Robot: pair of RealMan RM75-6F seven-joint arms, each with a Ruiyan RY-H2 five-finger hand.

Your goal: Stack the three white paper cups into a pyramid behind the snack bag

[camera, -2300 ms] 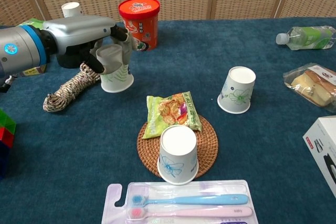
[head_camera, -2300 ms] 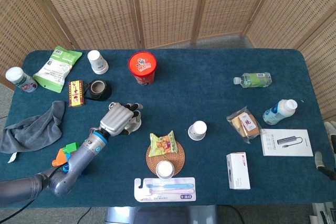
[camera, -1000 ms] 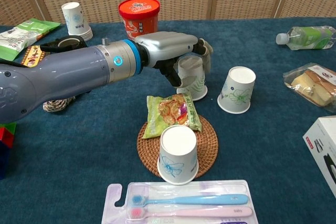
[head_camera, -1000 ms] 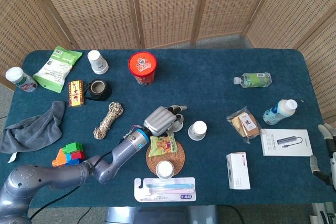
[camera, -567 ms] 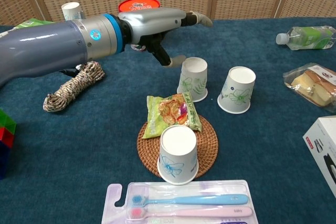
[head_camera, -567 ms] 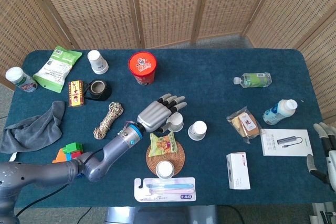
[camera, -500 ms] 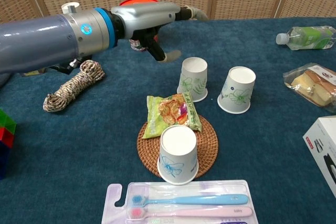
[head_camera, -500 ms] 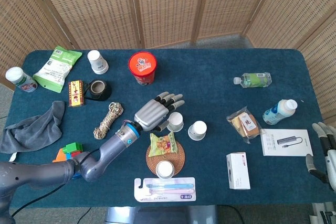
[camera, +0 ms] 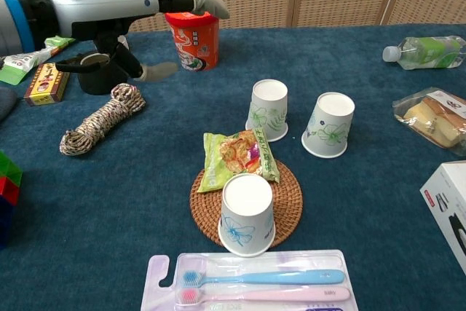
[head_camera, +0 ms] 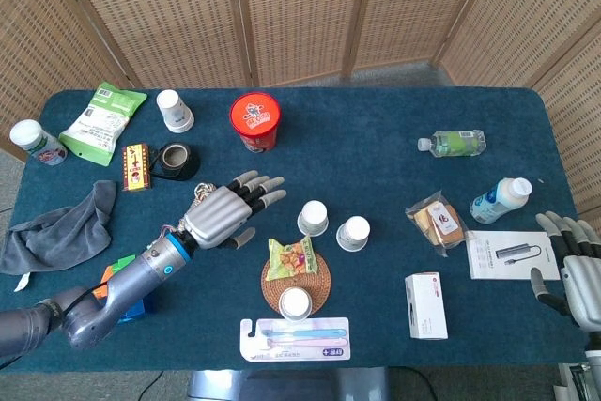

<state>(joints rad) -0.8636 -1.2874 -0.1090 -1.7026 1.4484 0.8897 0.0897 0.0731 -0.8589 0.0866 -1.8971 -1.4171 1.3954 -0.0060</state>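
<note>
Since the earlier frames the left hand has let go of the cup it carried in and pulled back to the left; its fingers are now spread apart and hold nothing, hovering above the rope coil. The right hand has risen into the head view at the table's right edge, fingers open and empty, well apart from the cups.

All places below are given relative to the snack bag, which lies partly on the round woven coaster. The placed cup stands upside down just behind the bag. The second cup stands upside down behind and to the right of the bag, near the placed cup but with a gap between them. The third cup stands upside down on the coaster, just in front of the bag. A fourth paper cup stands far behind and to the left, near the red noodle tub.

Step in hand, as judged: complete the base row. Close the gap so the two rear cups stand touching or just beside each other. Grip low on the wall with light pressure; paper crushes easily. Then lift the front cup clear over the bag and set it centred across both bases.
</note>
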